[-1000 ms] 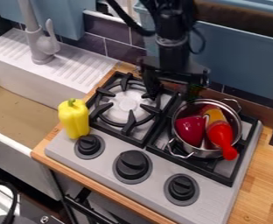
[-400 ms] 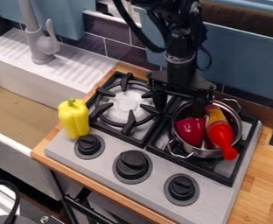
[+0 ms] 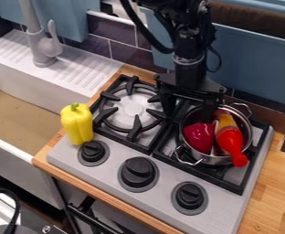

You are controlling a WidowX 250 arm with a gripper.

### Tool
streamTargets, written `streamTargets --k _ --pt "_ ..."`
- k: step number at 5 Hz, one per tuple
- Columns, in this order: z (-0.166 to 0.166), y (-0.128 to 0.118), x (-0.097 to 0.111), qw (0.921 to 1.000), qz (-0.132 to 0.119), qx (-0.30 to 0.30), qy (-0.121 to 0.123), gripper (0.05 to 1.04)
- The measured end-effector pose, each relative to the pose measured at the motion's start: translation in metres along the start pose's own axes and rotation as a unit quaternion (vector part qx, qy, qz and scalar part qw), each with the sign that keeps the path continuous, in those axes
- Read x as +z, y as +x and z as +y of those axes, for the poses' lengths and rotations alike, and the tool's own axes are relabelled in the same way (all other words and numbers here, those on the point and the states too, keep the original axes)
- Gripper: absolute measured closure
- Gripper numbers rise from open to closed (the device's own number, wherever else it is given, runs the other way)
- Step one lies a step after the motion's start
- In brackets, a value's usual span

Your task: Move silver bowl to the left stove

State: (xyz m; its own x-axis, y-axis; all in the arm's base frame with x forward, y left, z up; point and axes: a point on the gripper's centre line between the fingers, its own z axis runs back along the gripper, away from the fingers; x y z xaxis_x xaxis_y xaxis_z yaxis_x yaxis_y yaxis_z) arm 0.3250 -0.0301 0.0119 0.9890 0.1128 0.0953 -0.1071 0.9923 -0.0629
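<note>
My gripper (image 3: 188, 115) hangs over the gap between the burners, at the back left of the silver bowl. It is open, one finger left of the bowl's rim and the other over its inside. The silver bowl (image 3: 217, 159), a pot with two handles, stands on the right burner. It holds a dark red pepper-like thing (image 3: 198, 137) and a red bottle with an orange-yellow part (image 3: 231, 139). The left stove burner (image 3: 133, 108) has a black grate with nothing on it.
A yellow pepper (image 3: 77, 124) stands upright at the stove's left edge. Three black knobs line the stove's front, the middle one (image 3: 138, 172) being largest. The sink (image 3: 17, 114) with its grey faucet (image 3: 44, 45) lies left; a tiled wall rises behind.
The gripper has moved down a little, near the silver bowl's left rim. The bowl and its contents have stayed in place.
</note>
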Motion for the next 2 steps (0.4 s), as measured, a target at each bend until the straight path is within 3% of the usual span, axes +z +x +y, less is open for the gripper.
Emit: streamTargets --k 2 --pt "0.0038 0.0011 -0.0024 0.9999 -0.001 0.009 -0.006 0.669"
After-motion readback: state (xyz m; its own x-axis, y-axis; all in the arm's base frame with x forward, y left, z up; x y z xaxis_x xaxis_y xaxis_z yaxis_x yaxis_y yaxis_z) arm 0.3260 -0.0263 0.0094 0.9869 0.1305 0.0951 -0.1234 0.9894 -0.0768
